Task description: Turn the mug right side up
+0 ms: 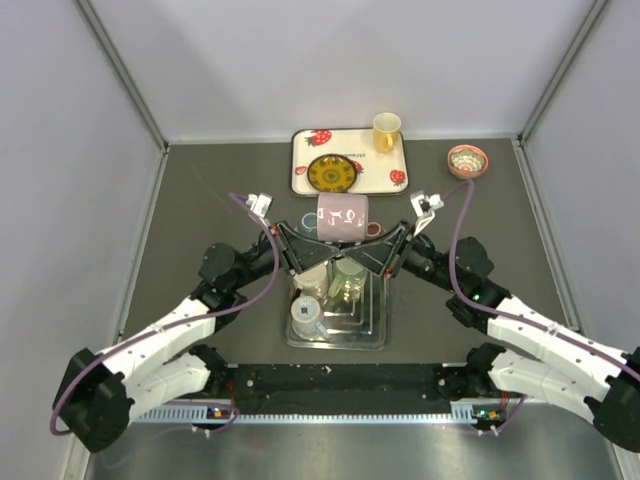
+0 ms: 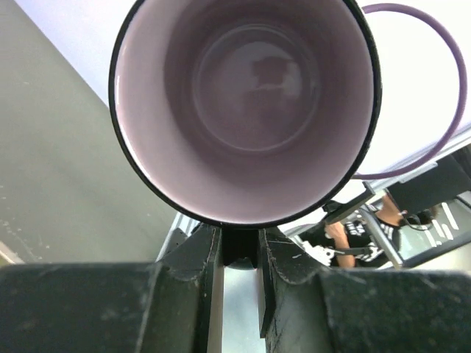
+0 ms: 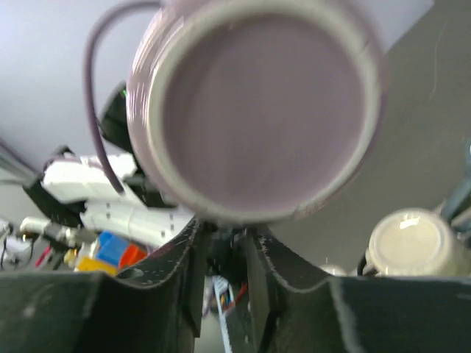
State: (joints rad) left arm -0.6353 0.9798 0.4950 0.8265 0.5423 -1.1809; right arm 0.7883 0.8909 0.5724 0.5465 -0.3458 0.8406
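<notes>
Table: dark, walled on three sides. A steel rack sat mid near edge and a strawberry tray mid far edge.

The mug was purple and lay on its side, lifted clear of the table over the rack's far end, between the two arms. Its mouth faced the left arm and its base the right. Judged level, not upright.

Left gripper: jaws narrow, tips just under the lowest point of the rim. Right gripper: jaws narrow, tips under the edge of the base. The mug was airborne, so something carried it, and the left pair gripped it. No handle was visible anywhere; probably underneath, between the jaws.

Handling, as a judgement: glazed ceramic, so stiff, slick and fairly heavy for thin jaws. It would chip if dropped onto the steel. The body looked too wide to span. Better to pinch the handle, or the wall at the rim with one finger inside and one outside.

Smaller items: a plate and a yellow cup on the tray, and a small bowl near the far right corner.
</notes>
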